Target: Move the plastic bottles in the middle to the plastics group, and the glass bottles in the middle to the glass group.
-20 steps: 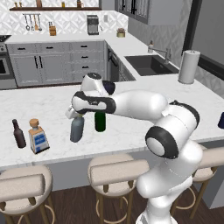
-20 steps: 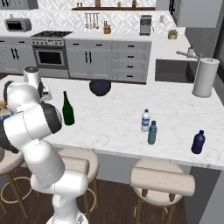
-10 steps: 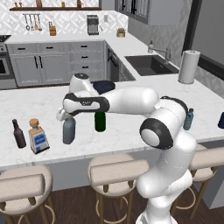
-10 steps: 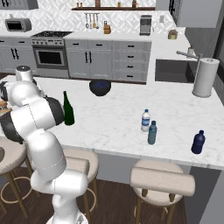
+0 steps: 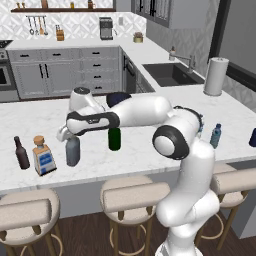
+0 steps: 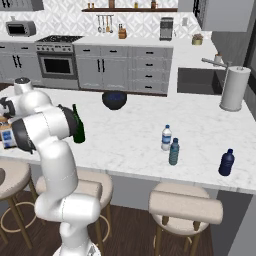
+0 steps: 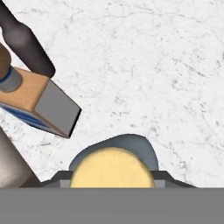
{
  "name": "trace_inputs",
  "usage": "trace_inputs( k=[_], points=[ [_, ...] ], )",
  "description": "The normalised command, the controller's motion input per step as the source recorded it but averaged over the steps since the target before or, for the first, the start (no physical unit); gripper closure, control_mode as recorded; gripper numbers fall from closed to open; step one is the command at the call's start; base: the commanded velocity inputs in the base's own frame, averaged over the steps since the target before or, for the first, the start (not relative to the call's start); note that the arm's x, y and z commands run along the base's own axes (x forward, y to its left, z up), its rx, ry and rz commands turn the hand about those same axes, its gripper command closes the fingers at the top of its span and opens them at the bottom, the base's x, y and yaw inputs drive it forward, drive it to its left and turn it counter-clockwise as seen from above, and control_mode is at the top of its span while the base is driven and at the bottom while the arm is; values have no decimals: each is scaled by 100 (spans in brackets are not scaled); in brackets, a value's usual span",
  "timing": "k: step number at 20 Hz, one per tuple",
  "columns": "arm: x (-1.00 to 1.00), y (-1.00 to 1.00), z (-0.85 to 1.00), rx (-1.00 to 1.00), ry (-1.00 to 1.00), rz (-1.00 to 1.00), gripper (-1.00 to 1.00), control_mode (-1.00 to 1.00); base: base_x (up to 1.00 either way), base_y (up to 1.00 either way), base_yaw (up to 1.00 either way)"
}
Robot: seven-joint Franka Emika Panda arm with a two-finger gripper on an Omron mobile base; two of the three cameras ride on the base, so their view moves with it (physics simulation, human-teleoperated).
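Stout grey-blue glass bottle w/ tan cap (image 5: 72,150) has shifted leftward vs a sec ago: it was by the tall dark green long-necked wine bottle (image 5: 114,138), now sits at mid-left of the left base view, just beside the square clear blue-labelled bottle w/ cork-coloured stopper (image 5: 43,156). Gripper (image 5: 66,132) is right over its top. Fingers: can't tell if clamped or apart; in hand view the tan cap (image 7: 112,168) sits at bottom centre w/ the dark finger bases either side. Judgement: first glass bottle has about reached the glass group; release next, if not already done.

Nearby: small dark brown bottle (image 5: 21,153) further left, also upper left in hand view. Square bottle is close, so it could get knocked on retreat.

Green wine bottle is still mid-counter, partly behind the arm. Further off, right side: slim translucent teal-blue plastic bottle w/ blue cap (image 6: 174,152) beside the small whitish bottle w/ blue band (image 6: 166,138), dark blue bottle (image 6: 226,162) near the counter (image 6: 130,130) edge. Far: dark bowl (image 6: 114,99), paper towel roll (image 6: 234,88), sink.
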Motion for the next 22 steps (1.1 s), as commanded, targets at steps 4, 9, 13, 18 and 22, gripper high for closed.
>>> trace_inputs(
  k=[4, 9, 13, 18, 22],
  points=[
    [2, 32, -7, 0, 0, 4, 100, -100, 0, 0, 0],
    [24, 33, -13, 0, 0, 0, 100, -100, 0, 0, 0],
    [42, 11, -10, -1, -4, 0, 100, -100, 0, 0, 0],
    [12, 34, 0, -1, -1, 0, 100, -100, 0, 0, 0],
    [0, 23, 0, 0, -3, 0, 100, -100, 0, 0, 0]
  ],
)
